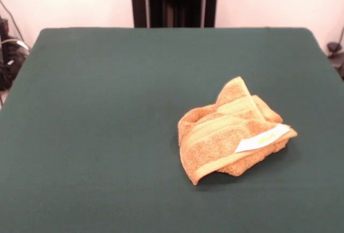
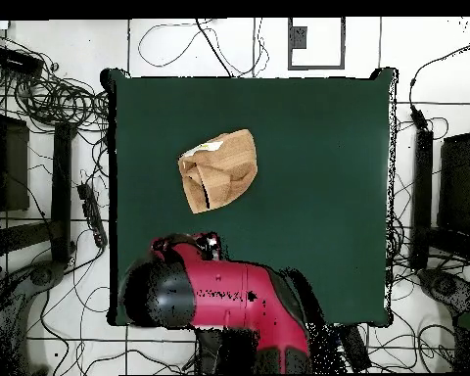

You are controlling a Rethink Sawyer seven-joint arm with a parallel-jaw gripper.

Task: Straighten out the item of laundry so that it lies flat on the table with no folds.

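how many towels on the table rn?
1. The towel lies crumpled on the table, label up, right of centre in the front view. Nothing seems hidden under it, though its folds could cover something small.

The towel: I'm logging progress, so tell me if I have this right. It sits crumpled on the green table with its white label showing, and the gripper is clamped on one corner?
Not quite. The towel is crumpled on the table with its label showing, but nothing grips it: the front view shows it lying alone, untouched.
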